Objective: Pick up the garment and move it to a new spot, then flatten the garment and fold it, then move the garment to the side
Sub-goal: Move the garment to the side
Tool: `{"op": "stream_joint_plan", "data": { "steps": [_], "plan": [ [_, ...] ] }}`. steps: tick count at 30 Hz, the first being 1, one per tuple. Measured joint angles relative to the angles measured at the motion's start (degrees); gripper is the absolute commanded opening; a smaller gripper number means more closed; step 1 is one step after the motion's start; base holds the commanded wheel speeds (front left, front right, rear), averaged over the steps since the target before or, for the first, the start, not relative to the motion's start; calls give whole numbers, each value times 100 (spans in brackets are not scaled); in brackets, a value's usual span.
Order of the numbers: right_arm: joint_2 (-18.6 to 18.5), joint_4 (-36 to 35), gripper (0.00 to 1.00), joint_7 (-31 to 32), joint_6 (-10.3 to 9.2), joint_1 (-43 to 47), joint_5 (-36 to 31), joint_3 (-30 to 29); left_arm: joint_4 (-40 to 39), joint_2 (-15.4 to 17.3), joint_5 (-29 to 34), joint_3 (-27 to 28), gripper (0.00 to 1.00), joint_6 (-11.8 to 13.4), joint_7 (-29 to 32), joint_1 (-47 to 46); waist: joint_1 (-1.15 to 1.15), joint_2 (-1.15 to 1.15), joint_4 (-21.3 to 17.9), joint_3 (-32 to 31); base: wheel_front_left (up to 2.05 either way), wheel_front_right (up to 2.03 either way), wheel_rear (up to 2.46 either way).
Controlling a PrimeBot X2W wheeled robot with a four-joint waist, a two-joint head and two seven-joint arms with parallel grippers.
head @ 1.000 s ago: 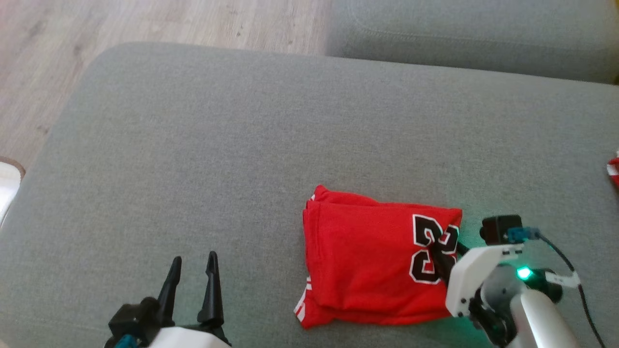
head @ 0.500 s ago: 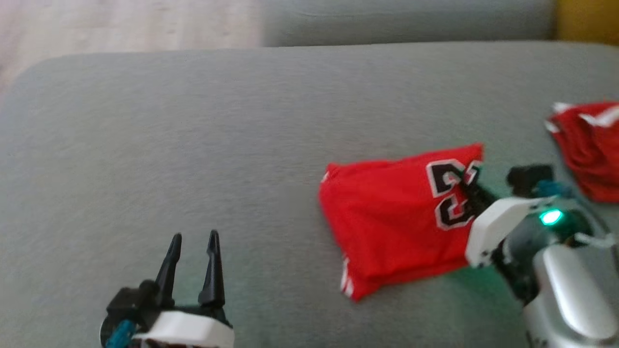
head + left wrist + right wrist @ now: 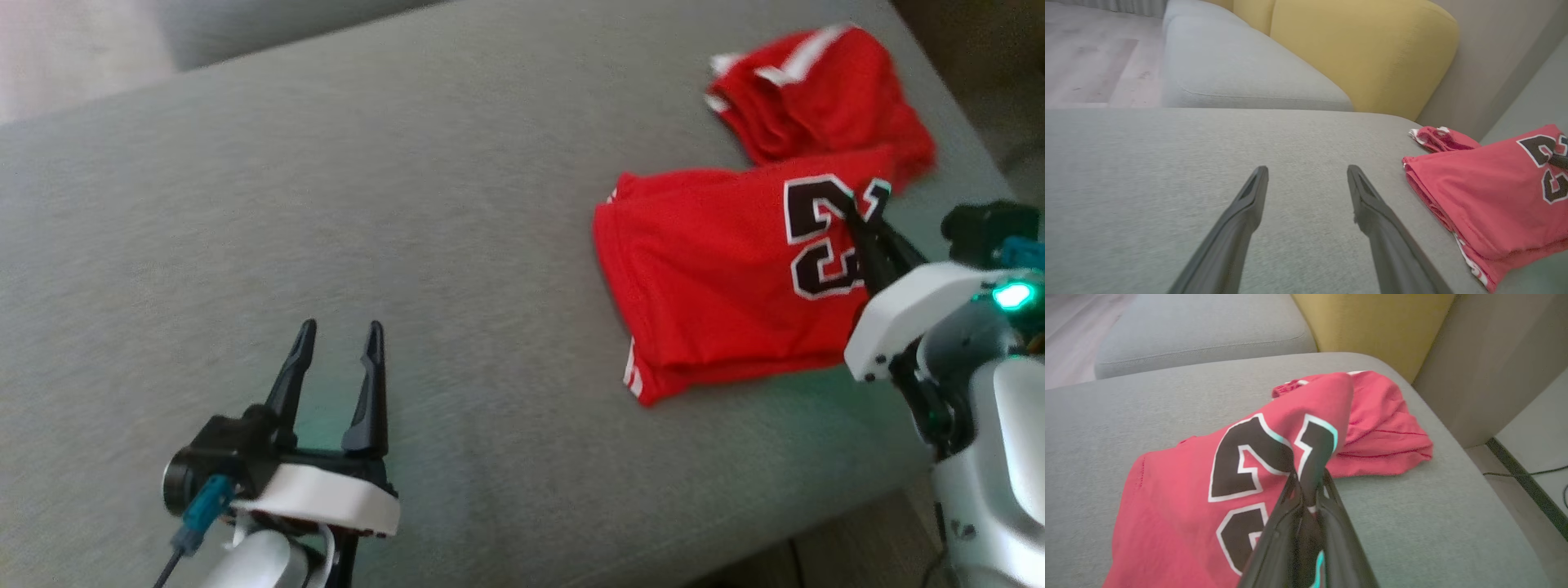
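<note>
Ok, status: right gripper is clamped on the garment. Both dark fingers pinch the fabric right at the black-and-white number print, on the garment's edge nearest the right end of the grey cushion. Right wrist view confirms it: the fingers are pressed together with red cloth between them, and the pinched corner stands up off the cushion, draped over the fingertips. The rest of the garment lies folded on the cushion's right half, with a white-striped hem corner pointing at the cushion's near edge. Stacked layers are visible along the side facing the cushion's middle.

The left gripper is released, fingers spread, nothing between them. It sits over the cushion's left half, close to the near edge and well apart from the garment. Left wrist view shows bare grey fabric between the two fingers.

A second red garment with white trim is bunched at the cushion's far right corner, just behind the held one. The raised corner overlaps it in the right wrist view; can't tell if they touch.

There is a yellow backrest past the cushion's far right corner, another grey seat beyond the cushion's far edge, and wood floor beside that.
</note>
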Motion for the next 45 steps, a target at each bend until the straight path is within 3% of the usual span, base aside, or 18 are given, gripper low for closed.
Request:
{"op": "stream_joint_plan", "data": {
  "steps": [4, 8, 18, 25, 32, 33, 34, 35, 45],
  "plan": [
    [47, 24, 0, -112, 0, -114, -1, -44, -67, 70, 105, -59, 100, 0, 162, -140, 0, 0, -430, 301, 0, 0, 0],
    [163, 108, 0, -163, 0, -213, -51, -40, -74, 101, 114, -91, 100, 1, 226, -207, 1, 0, -522, 448, 0, 0, 0],
    [-41, 756, 0, -142, 0, -1540, -214, 97, -92, 126, 111, -58, 100, 51, 188, -203, -1, 0, -67, 445, 0, 0, 0],
    [-398, 1440, 0, -111, 0, -2306, -323, -334, -121, 127, 71, -32, 100, 100, 111, -201, -1, 0, 344, 506, 0, 0, 0],
    [-804, 1830, 0, -192, 0, -2449, -705, -813, -142, 129, 71, -32, 100, 100, 108, -199, -1, 0, 600, 610, 0, 0, 0],
    [-868, 1892, 15, -248, 0, -2450, -793, -902, -142, 129, 71, -32, 100, 100, 108, -199, 0, 0, 632, 626, 0, 0, 0],
    [-926, 1940, 44, -280, 0, -2451, -891, -987, -142, 129, 71, -34, 100, 100, 105, -199, 0, 0, 663, 639, 0, 0, 0],
    [-947, 1970, 100, -335, 0, -2452, -976, -1100, -142, 127, 71, -34, 100, 100, 92, -199, -1, 0, 688, 649, 0, 0, 0],
    [-712, 1962, 100, -812, 0, -2517, -1210, -1394, -141, 142, 71, -35, 100, 107, 82, -194, -1, 0, 666, 591, 0, 0, 0]
  ]
}}
